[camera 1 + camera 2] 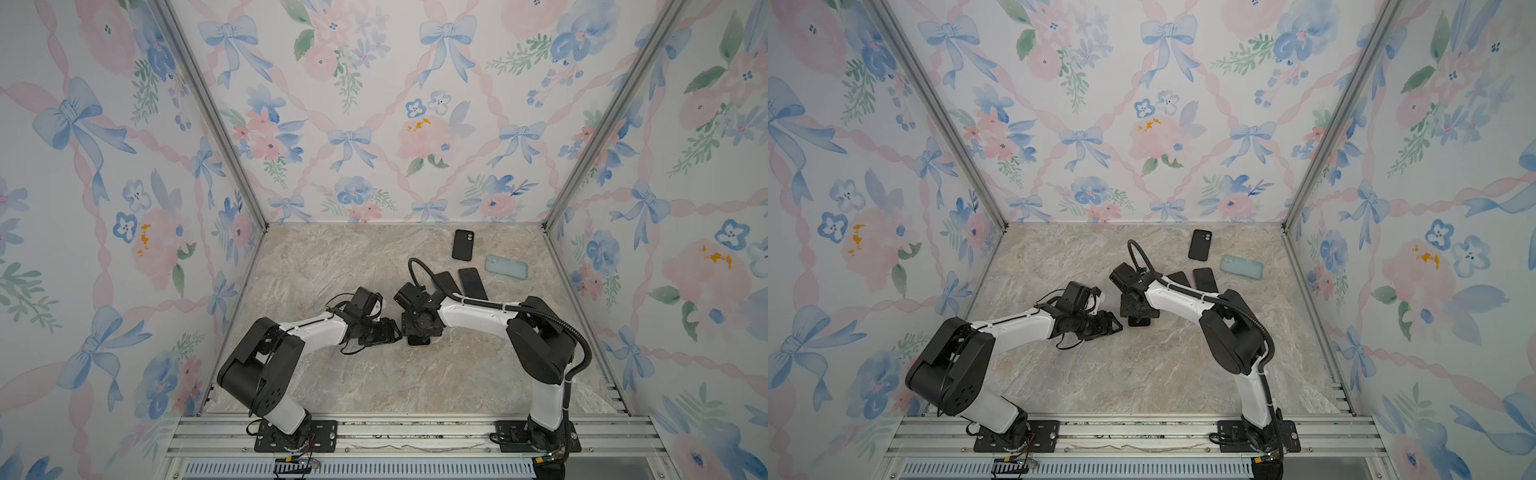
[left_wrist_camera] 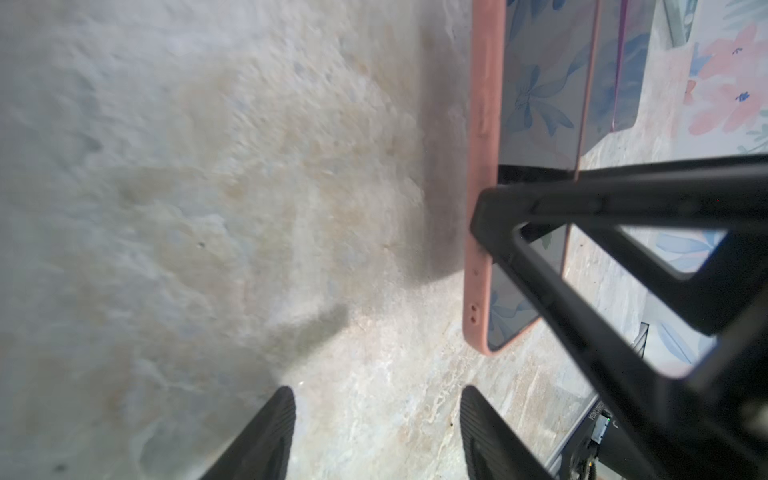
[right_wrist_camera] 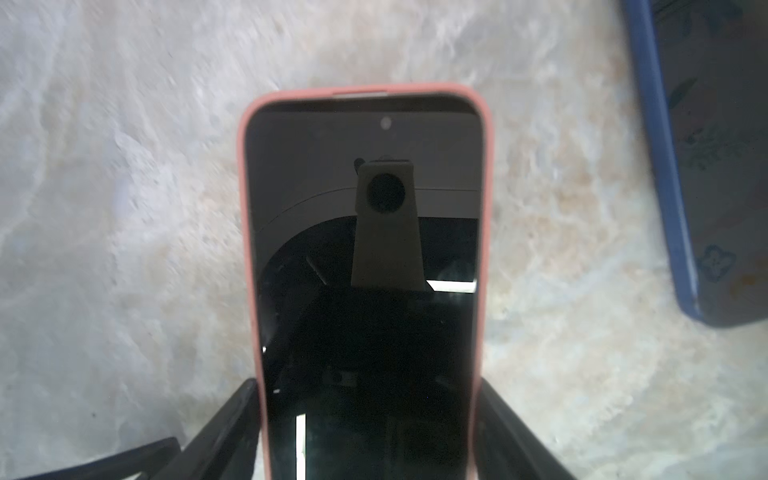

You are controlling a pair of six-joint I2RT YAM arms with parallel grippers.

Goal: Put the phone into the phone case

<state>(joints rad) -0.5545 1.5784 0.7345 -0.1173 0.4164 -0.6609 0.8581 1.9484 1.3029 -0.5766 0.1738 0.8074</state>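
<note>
The left gripper (image 2: 376, 392) holds its fingers (image 2: 270, 436) spread, with only bare table between them, just beside one long edge of the pink case (image 2: 482, 166). The right gripper (image 3: 368, 384) straddles that case with a finger (image 3: 224, 419) at each long edge. They clamp it.

Three walls (image 1: 374, 104) carry wallpaper of blue bows, pink ribbons and flowers, with aluminium posts (image 1: 212, 112) at the corners. The table (image 1: 332, 374) is beige-grey with a marbled stone look. Both arms are bolted to a rail (image 1: 415, 432) in front of the pink case.

In both top views the right gripper's body hides nearly all of the pink case, and only one end peeks out (image 1: 417, 343). The right wrist view shows the phone (image 3: 365, 249) seated inside the case, with its dark screen up and mirroring the camera. The left wrist view alone shows the case's side wall, with two small holes near a corner.

Two dark phones (image 1: 472, 283) lie near the pink case, on its back-wall side. A pale blue case (image 1: 506, 267) lies further that way, and a black case (image 1: 463, 245) furthest. The right wrist view shows a blue rim (image 3: 660, 166) on a phone near the pink case, which the top views do not show.

Small white print (image 2: 594, 411) on a dark part in the left wrist view is too blurred to read.
</note>
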